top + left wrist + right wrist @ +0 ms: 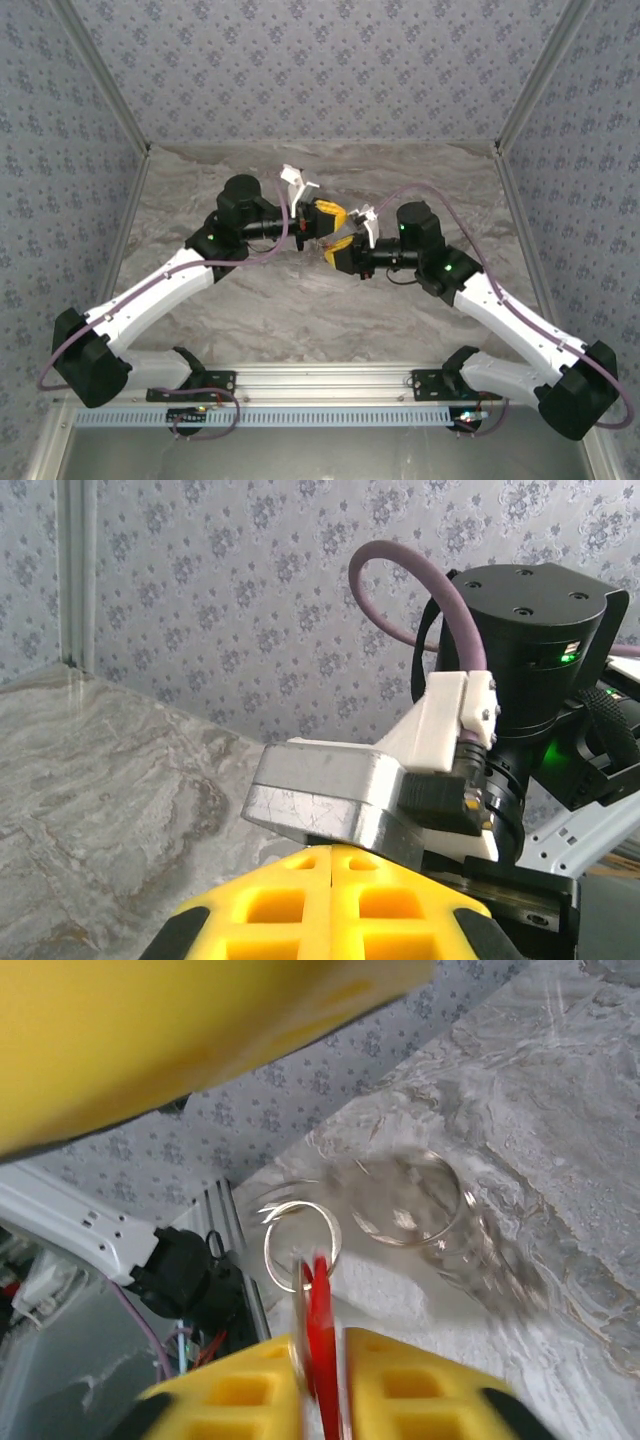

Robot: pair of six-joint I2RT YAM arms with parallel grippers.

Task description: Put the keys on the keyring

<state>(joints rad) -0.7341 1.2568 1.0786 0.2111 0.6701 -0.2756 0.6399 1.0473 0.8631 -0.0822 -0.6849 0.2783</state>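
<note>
Key, red-headed, edge-on between the jaws of the right gripper. Small ring sits at its far end just beyond them, with the blurred keyring farther out. Left gripper pressed closed, contents unseen. Threading not under way, completion unconfirmed.

White arms, black joints, yellow fingers, purple cables.

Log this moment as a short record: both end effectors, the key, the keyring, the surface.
left end effector: yellow fingers pressed together, up off the table, facing the right arm's wrist; any contents cannot be told
right end effector: opening, the key still between its fingers
key: red head between the yellow fingers
keyring: silver loops just beyond the key, blurred
table: grey marbled top
</note>
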